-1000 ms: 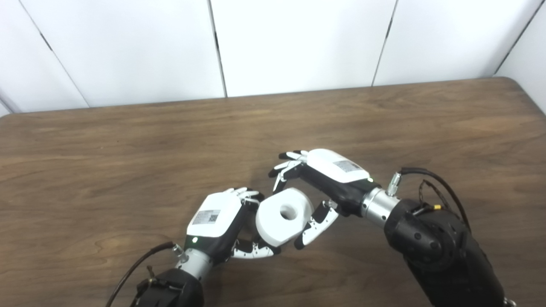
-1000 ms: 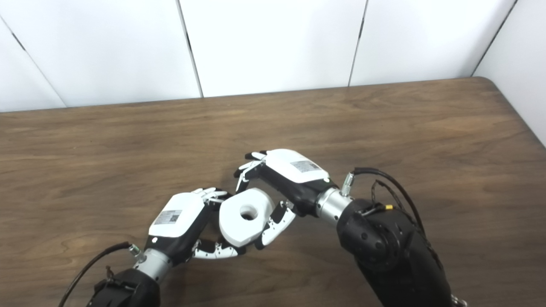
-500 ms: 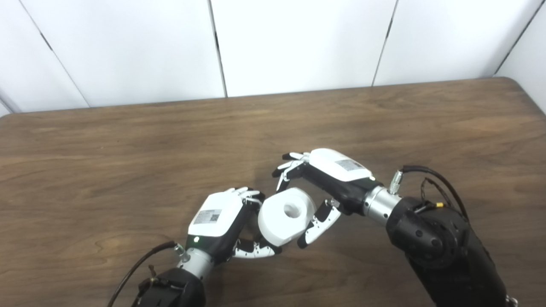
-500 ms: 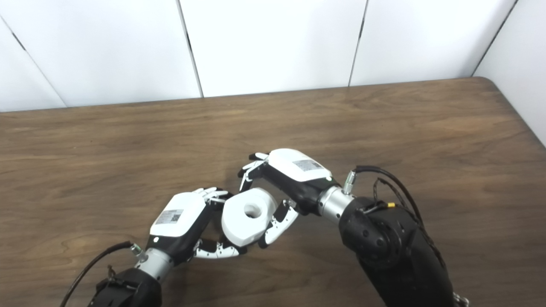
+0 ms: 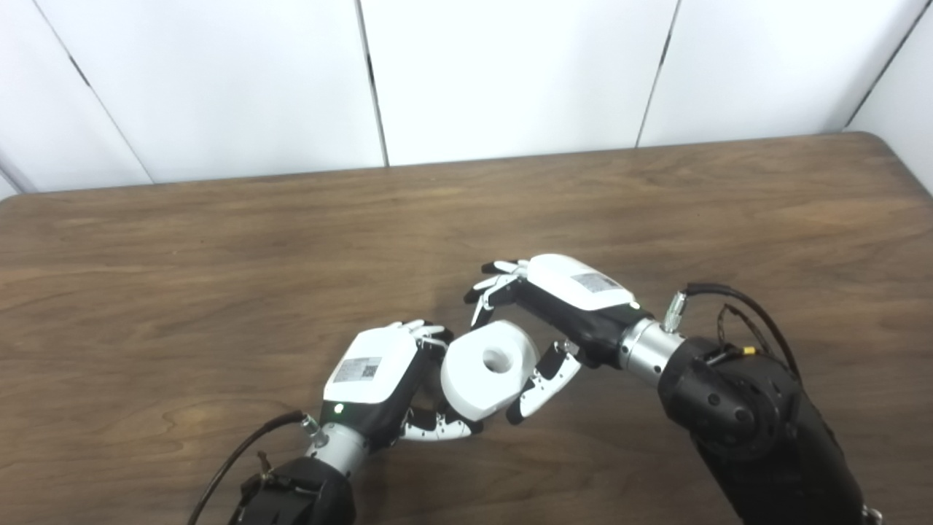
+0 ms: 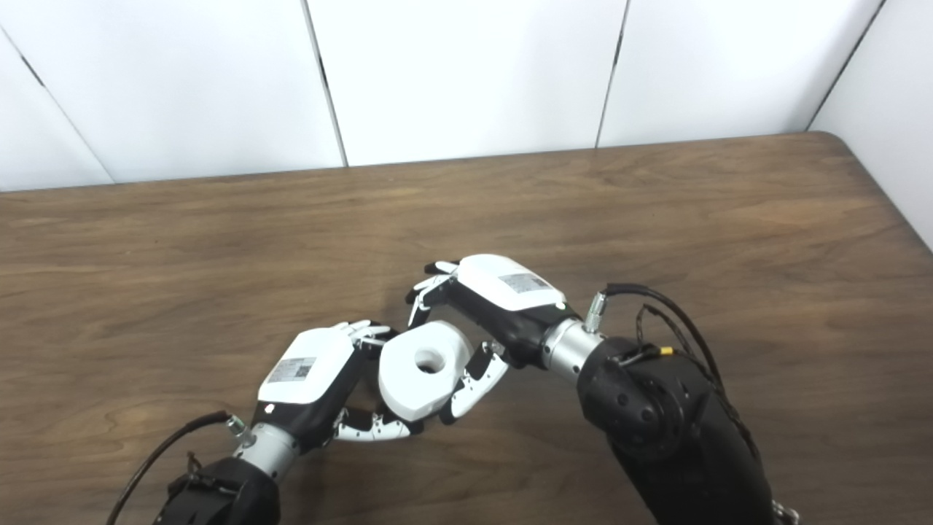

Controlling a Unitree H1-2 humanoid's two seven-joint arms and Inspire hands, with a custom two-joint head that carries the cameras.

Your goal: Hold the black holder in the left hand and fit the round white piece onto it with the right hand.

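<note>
**Two hands meet around one white piece**

Two hands come together low over the brown wooden worktop (image 5: pixel 219 240), near its front edge and a little left of centre. Between them sits the round white piece (image 5: pixel 485 368), a thick ring with a hole through its middle, tilted so that the hole faces up and toward the cameras.

The left hand (image 5: pixel 379 379) is curled around something on the far-left side of the ring, its fingers (image 5: pixel 426 334) bent in at the top and its thumb reaching along underneath the ring. Only dark glimpses show inside that grasp, so whether it is the black holder that it clasps cannot be told from either view.

The right hand (image 6: pixel 485 310) arches over the ring from the right. Its fingers (image 6: pixel 430 288) are spread and bent just above the ring's far edge, and its thumb (image 6: pixel 470 386) lies against the ring's near right side. The hand is partly open; whether the fingers actually press on the ring is not clear.
</note>
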